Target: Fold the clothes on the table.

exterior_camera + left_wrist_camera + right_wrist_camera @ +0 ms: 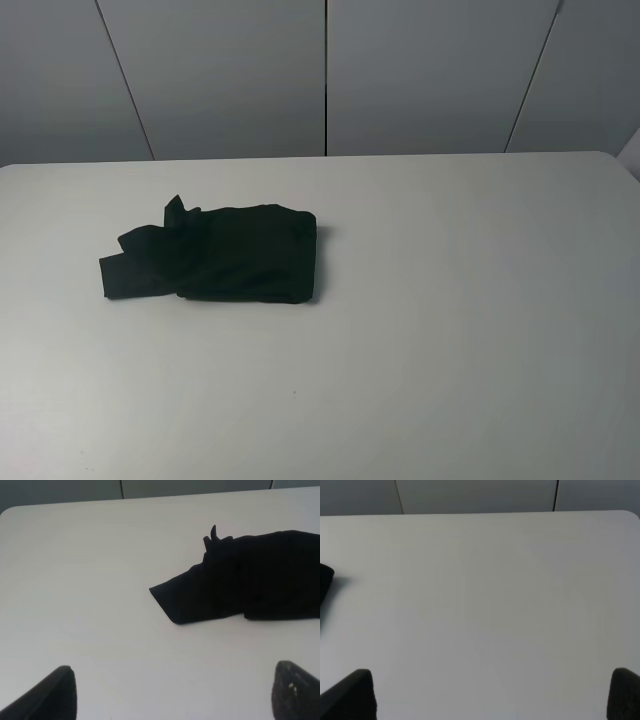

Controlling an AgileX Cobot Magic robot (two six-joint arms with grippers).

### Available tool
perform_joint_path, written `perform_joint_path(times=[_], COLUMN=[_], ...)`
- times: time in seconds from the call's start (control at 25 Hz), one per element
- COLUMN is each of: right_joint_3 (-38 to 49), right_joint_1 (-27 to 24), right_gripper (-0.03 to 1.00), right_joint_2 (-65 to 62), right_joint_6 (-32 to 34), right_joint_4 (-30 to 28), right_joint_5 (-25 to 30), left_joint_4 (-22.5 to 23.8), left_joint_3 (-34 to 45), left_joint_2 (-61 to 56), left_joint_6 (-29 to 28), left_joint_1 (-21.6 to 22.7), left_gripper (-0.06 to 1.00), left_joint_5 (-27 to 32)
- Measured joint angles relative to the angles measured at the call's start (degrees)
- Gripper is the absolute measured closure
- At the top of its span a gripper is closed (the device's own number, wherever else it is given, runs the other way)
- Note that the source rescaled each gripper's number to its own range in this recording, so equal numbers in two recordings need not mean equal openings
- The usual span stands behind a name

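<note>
Both sets of jaws stand wide apart and hold nothing: the left gripper hangs over bare table just short of the shirt, the right gripper well apart from it. On the table's left half the shirt lies as a compact black bundle (no print showing), one sleeve-like flap sticking out toward the table's left edge.

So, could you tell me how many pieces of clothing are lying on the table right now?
1: a black shirt, bundled into a rough fold, lies on the left half of the white table. Any garment tucked inside the bundle would be hidden, but nothing suggests one.
</note>
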Motion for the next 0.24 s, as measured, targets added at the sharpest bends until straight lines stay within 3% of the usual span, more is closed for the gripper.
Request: perform_joint_path(times=[0.24], right_joint_3=[0.0], right_joint_1=[0.0], right_gripper=[-0.03], right_joint_2=[0.0], right_joint_6=[0.0], right_joint_4=[0.0], right_joint_5=[0.0], left_joint_4=[0.0], left_joint_3=[0.0], left_joint_2=[0.0], left_joint_6=[0.0], left_joint_1=[0.0], left_gripper=[-0.05], left_joint_5=[0.0])
